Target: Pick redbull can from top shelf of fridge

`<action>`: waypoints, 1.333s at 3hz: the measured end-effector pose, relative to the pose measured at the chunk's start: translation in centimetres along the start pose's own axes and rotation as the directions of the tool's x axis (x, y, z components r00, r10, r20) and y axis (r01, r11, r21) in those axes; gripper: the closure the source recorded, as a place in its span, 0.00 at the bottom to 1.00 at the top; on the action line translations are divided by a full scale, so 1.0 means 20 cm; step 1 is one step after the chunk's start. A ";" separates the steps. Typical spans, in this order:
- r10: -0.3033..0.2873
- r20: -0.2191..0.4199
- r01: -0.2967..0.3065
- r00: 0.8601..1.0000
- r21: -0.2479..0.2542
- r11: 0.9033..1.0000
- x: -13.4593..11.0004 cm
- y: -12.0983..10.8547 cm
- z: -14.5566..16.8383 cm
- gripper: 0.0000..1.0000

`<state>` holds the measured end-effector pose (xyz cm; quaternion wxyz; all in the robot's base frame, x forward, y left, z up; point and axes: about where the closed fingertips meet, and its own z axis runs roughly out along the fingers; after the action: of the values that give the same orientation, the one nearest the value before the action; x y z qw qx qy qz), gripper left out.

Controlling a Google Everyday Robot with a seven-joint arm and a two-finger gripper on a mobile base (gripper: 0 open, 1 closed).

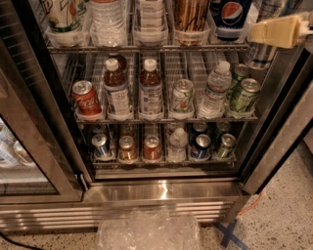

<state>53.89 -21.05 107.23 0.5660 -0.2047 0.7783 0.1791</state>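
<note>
The fridge (161, 191) stands open, with wire racks of drinks. The top shelf (161, 48) runs along the upper edge and carries clear plastic cup holders. The redbull can (260, 53), slim and silver, is held out in front of the shelf's far right, its bottom below the shelf edge; only its lower part shows. My gripper (278, 30) comes in from the top right as a tan finger pad, in front of the can's upper part. It holds the can.
A Pepsi can (230, 13) stands just left of the redbull can. The middle rack holds a Coca-Cola can (87, 100), bottles and green cans (244, 95). The glass door (29, 146) at left is shut. Crumpled plastic (146, 229) and a blue tape cross (227, 233) lie on the floor.
</note>
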 end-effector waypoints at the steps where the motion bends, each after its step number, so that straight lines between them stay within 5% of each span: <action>1: 0.000 0.000 0.000 1.000 0.000 1.000 0.00 0.00 0.00 1.00; 2: -0.004 0.001 0.004 1.000 -0.027 1.000 0.00 0.05 0.00 1.00; 3: 0.014 -0.027 -0.018 1.000 -0.152 0.988 0.09 0.26 -0.02 1.00; 4: 0.024 -0.115 -0.056 0.993 -0.285 0.957 0.24 0.46 0.02 1.00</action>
<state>48.10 -13.65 102.88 0.4823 -0.2786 0.7781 0.2904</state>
